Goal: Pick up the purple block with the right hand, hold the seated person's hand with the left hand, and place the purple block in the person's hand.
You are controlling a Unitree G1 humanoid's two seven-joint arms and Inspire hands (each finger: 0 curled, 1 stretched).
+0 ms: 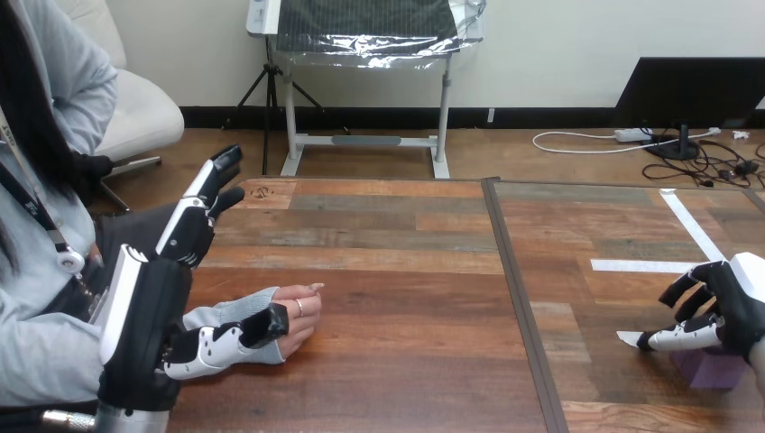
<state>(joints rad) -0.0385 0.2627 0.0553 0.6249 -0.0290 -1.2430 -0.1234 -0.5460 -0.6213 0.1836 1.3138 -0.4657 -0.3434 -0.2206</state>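
You see the robot's left hand [185,236] at the left side of the desk [406,361], held on edge beside the person's wrist; its fingers [215,176] are straight and stretched away from you, spread a little, open; its thumb [225,343] shows at the person's wrist, not gripping it, though you cannot tell whether it touches or presses; the person's hand [298,311] rests on the desk, loosely curled, just past the tip of that thumb; the purple block [717,370] sits on the desk at the far right, near the front edge, well apart from the person's hand; the right hand [735,307] comes in from the right edge and hangs directly over the block, hiding its top; whether that hand has hold of the block you cannot tell; two strips of white tape [642,265] lie on the desk just beyond the right hand; a dark seam [519,298] runs across the desk between the two hands
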